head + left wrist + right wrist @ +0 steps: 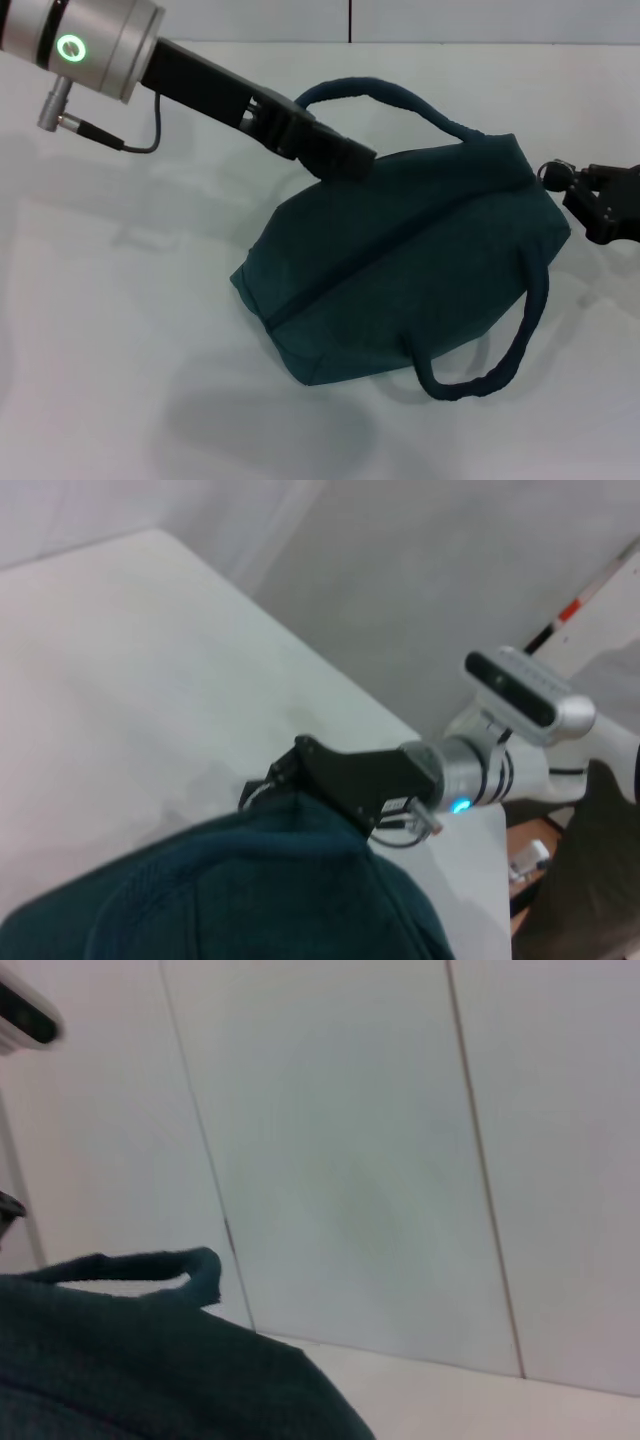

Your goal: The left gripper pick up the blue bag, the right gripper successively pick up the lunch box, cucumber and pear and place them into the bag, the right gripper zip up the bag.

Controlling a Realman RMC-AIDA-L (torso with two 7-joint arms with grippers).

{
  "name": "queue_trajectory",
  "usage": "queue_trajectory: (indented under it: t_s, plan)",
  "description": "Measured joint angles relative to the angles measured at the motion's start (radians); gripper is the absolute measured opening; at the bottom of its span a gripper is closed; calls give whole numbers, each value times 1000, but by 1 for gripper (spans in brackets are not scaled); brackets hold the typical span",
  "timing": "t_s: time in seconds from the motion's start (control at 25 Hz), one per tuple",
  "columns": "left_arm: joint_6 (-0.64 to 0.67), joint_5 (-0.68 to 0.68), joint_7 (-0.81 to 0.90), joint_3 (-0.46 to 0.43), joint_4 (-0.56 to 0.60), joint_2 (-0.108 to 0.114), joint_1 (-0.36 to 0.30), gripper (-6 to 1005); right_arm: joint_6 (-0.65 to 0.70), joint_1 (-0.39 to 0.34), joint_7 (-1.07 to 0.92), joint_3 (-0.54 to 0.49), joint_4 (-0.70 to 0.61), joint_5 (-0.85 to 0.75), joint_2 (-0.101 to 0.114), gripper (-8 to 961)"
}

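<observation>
One blue bag [400, 270] w/ two handles lies on the white table [110, 330], its zip line running corner to corner. Two grippers. Left gripper [340, 155] reaches down from upper left, tip at the bag's top edge; can't tell its jaws. Right gripper [560, 178] is at the bag's right end, pinching the small zip pull [552, 172].

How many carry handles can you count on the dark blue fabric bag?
2: far handle arches over the dark blue fabric bag beyond the left claw; near handle loops toward the table's front.
</observation>
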State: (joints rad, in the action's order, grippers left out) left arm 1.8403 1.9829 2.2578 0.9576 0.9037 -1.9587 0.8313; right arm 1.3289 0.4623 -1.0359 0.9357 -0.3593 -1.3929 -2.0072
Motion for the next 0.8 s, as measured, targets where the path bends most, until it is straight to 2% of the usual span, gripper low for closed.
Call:
queue_trajectory:
  t_s: [0.12,0.24,0.44,0.76,0.8]
  plan:
    - [1,-8,-10,-21,-2,-2,0,30,-23,4,-4,0,-2,0,-3,16]
    - [2,-24,-10,-23,-2,-2,-3,31,-30,5,-4,0,0,0,-3,60]
    - [4,-29,-11,-24,-2,1,-4,35,14,4,-37,3,-1,0,-1,100]
    - [4,-35,-21,-29,0,5,-5,51,-7,4,-149,9,-4,-45,30,126]
    - [4,-35,-22,-29,0,5,-5,51,-5,3,-161,9,-4,-52,34,192]
